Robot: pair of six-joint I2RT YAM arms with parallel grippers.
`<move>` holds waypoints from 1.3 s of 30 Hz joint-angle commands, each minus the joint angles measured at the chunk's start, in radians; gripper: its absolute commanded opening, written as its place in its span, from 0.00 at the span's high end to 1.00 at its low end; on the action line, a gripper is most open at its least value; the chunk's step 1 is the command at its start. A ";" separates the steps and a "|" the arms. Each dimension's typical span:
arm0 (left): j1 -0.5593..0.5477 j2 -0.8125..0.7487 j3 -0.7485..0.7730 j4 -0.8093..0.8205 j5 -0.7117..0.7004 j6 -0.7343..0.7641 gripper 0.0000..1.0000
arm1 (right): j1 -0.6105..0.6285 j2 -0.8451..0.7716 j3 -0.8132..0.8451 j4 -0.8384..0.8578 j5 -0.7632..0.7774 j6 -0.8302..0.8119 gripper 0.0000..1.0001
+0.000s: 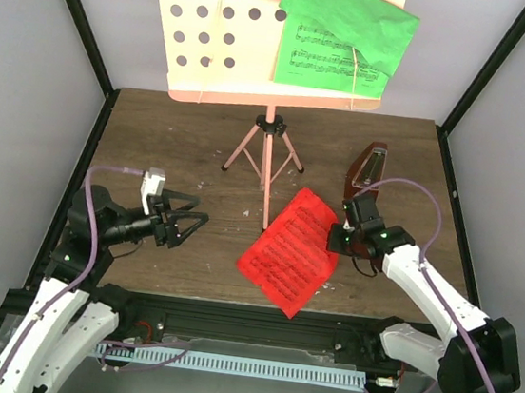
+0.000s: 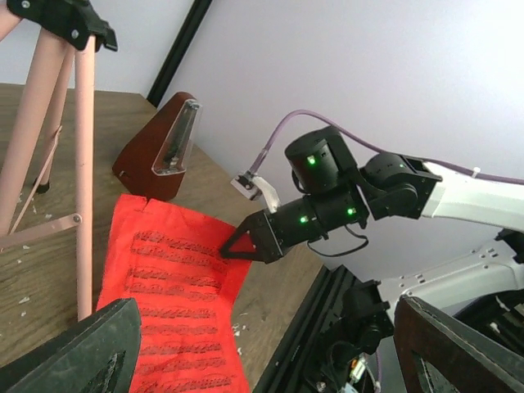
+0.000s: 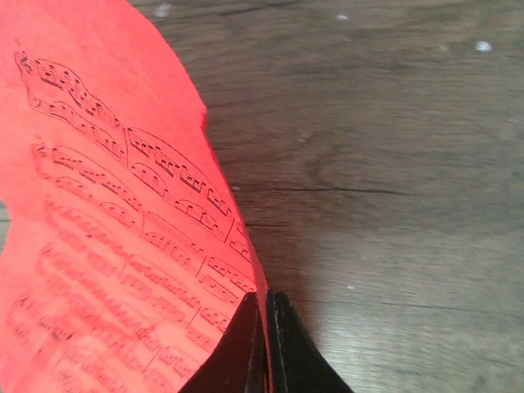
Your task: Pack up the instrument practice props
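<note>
The right gripper (image 1: pixel 337 236) pinches one edge of the red music sheet (image 1: pixel 291 250), which lies just in front of the pink music stand (image 1: pixel 267 144), while the left gripper (image 1: pixel 185 227) hangs wide and empty to the stand's left.

White arms (image 1: pixel 423 291), black fingers (image 3: pixel 237 352), lilac cables (image 2: pixel 278 135).

Lab cell: white walls (image 1: pixel 18 80), black framing (image 1: pixel 79 16)

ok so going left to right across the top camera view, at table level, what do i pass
open left pincer → pink tripod music stand → red paper music sheet → small reddish-brown pyramid metronome
</note>
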 commanded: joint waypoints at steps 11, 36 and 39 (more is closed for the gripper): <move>0.001 0.014 0.042 -0.091 -0.054 0.074 0.15 | -0.064 0.042 -0.035 0.030 0.312 0.113 0.99; 0.001 -0.021 0.053 -0.199 -0.190 0.087 0.15 | -0.356 -0.140 -0.224 0.119 0.123 0.250 0.56; 0.001 -0.019 0.061 -0.230 -0.263 0.085 0.15 | -0.356 -0.228 -0.210 0.090 0.186 0.279 0.11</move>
